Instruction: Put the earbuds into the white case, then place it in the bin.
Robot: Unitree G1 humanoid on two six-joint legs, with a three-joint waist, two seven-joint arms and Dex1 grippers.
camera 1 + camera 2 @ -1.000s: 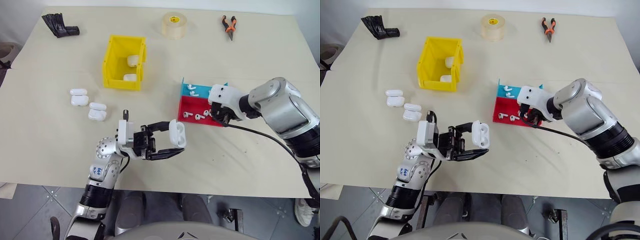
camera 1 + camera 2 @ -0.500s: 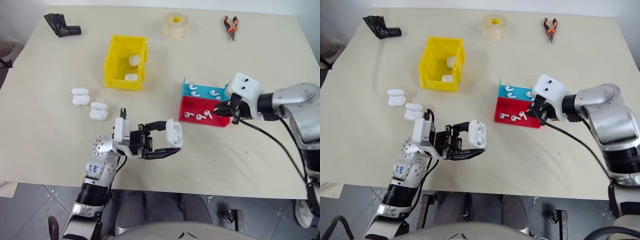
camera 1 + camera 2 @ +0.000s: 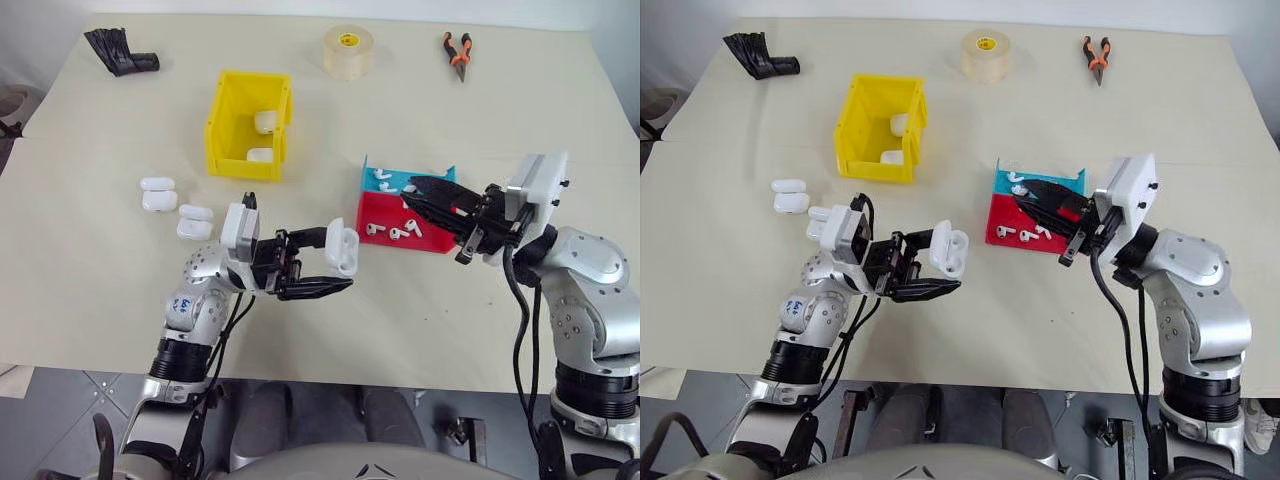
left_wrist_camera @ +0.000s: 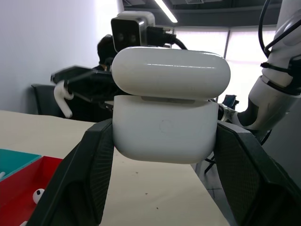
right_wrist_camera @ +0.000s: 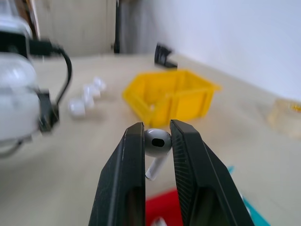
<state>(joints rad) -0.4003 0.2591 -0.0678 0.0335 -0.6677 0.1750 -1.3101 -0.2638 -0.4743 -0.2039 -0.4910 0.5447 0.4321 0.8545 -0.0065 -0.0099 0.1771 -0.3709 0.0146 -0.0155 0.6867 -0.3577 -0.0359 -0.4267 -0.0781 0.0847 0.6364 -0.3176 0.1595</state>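
My left gripper (image 3: 338,264) is shut on the white case (image 3: 342,249), held above the table's front middle with its lid raised; the left wrist view shows the case (image 4: 165,132) from its hinge side. My right gripper (image 3: 409,187) points left toward the case from over the red and blue tray (image 3: 384,212) and is shut on one earbud (image 5: 157,142), which also shows as a white earbud (image 4: 61,96) beyond the case. Several more earbuds (image 3: 399,234) lie in the tray. The yellow bin (image 3: 225,135) stands at the back left with two cases (image 3: 262,154) inside.
Two white cases (image 3: 159,200) lie on the table left of my left arm. Along the far edge lie a roll of tape (image 3: 348,50), orange pliers (image 3: 458,49) and a black object (image 3: 120,52).
My right gripper has lifted off the red tray with an earbud and swung round to point left at the case. The left gripper and case have barely moved.
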